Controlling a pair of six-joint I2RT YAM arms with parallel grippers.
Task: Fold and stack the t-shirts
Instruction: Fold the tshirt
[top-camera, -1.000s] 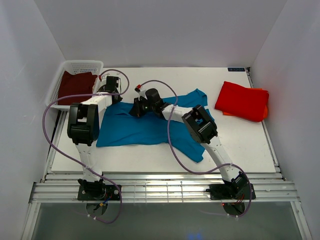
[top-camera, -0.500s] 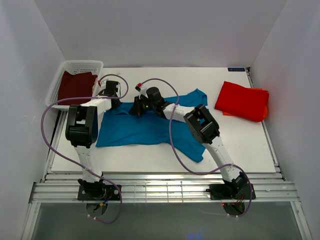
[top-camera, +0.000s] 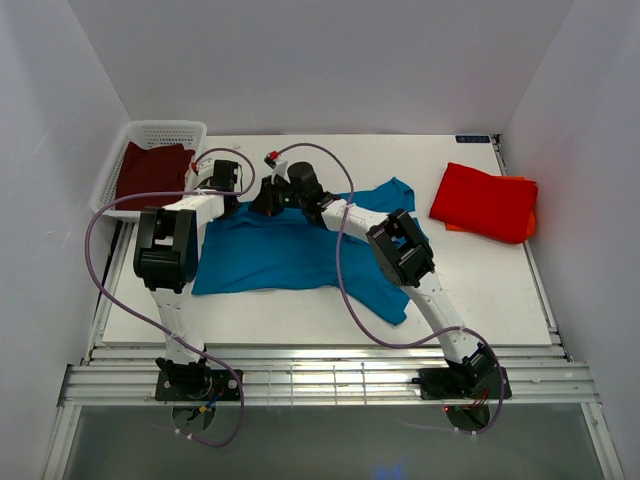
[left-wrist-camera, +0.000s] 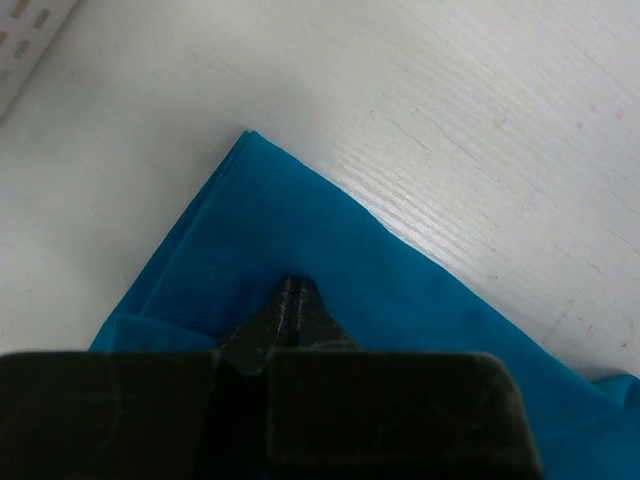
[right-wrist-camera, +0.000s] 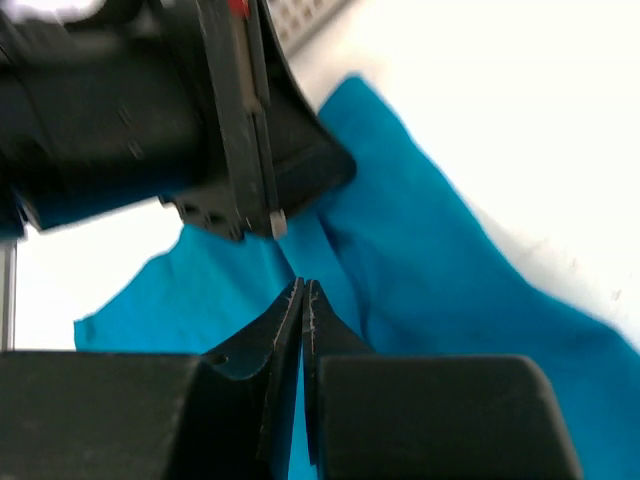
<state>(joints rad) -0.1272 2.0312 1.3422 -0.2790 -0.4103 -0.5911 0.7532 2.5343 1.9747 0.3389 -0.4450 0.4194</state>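
The teal-blue t-shirt (top-camera: 290, 255) lies spread across the middle of the table. My left gripper (left-wrist-camera: 293, 285) is at its back left corner (left-wrist-camera: 250, 140), shut, with cloth puckered at its tips. Just right of it in the top view, my right gripper (top-camera: 264, 203) is shut and empty above the shirt's back edge; a sliver of teal cloth (right-wrist-camera: 420, 250) below shows between its fingers (right-wrist-camera: 285, 320). The red-orange t-shirt (top-camera: 485, 203) lies folded at the right. The dark maroon t-shirt (top-camera: 152, 172) sits in the basket.
A white mesh basket (top-camera: 165, 130) stands at the back left corner of the table, close to my left arm. White walls enclose the table on three sides. The left arm's black wrist (right-wrist-camera: 130, 110) fills the upper left of the right wrist view.
My left gripper has closed at the shirt's back left corner. My right gripper has moved up, back and left, clear of the cloth.
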